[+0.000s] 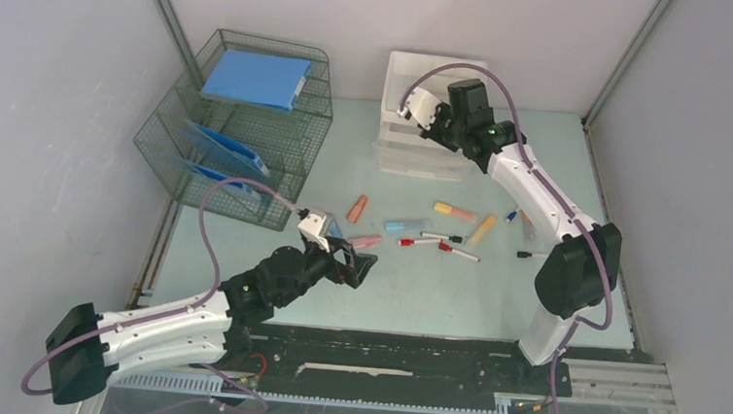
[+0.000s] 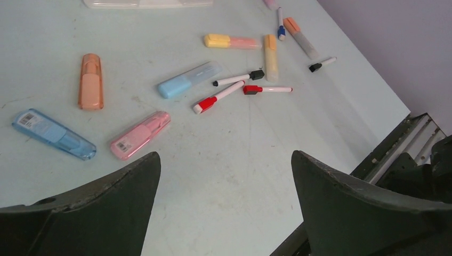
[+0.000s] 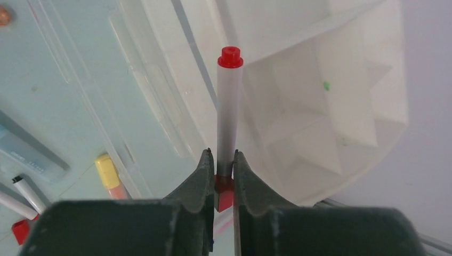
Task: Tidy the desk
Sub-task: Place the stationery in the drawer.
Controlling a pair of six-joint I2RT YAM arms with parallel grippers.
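The desk (image 1: 415, 298), a broad mint-green tabletop, filled the floor of the grey-walled booth from the black front rail (image 1: 381, 359) to the back wall. It looked rigid, heavy and smooth. It was probably nothing to grasp, and small items would likely slide on it if nudged.

A wire mesh tray rack (image 1: 299, 134) stood at the far left corner with a blue box (image 1: 258, 79) on top. A white plastic bin (image 1: 421, 70) sat at the far middle. The near half of the desk lay bare, giving the left arm room. The side walls and the right edge were clear of the outer pens.

The left gripper (image 2: 224, 208) hovered above the near edge of the scatter, its fingers spread wide and holding nothing. The right gripper (image 3: 220, 157) was over the bin, its fingers pressed against a red-capped marker (image 3: 229, 106) near its lower end.

Between the arms lay the scatter:
- A blue highlighter (image 2: 53, 133), a pink one (image 2: 140, 135) and an orange highlighter (image 2: 90, 81) lay well apart.
- Three thin markers (image 2: 218, 97) were clustered and two lay apart.

These all looked light, hard and slick, and were probably best pinched across mid-barrel.
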